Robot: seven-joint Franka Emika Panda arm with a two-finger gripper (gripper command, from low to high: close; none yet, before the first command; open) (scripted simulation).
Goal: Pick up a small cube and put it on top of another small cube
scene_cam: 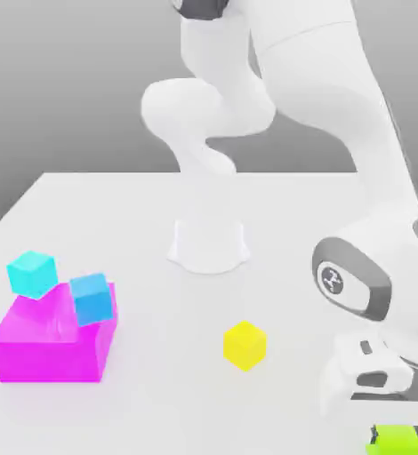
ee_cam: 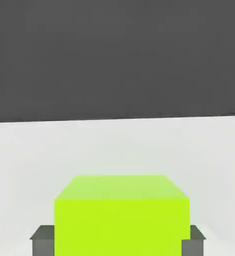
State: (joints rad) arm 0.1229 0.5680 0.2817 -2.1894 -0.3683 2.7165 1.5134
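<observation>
Fingers (ee_cam: 122, 240) were closed on the lime-green cube (ee_cam: 122, 225), near the worktop's (scene_cam: 186, 409) edge at the exterior view's right. A sideways knock during lifting could twist it loose; swinging low across could strike the yellow cube (scene_cam: 245, 346).

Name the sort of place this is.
Likely a simulated robotics test scene: a white robot arm, flat-coloured cubes such as the yellow one, and a plain pale table.
</observation>
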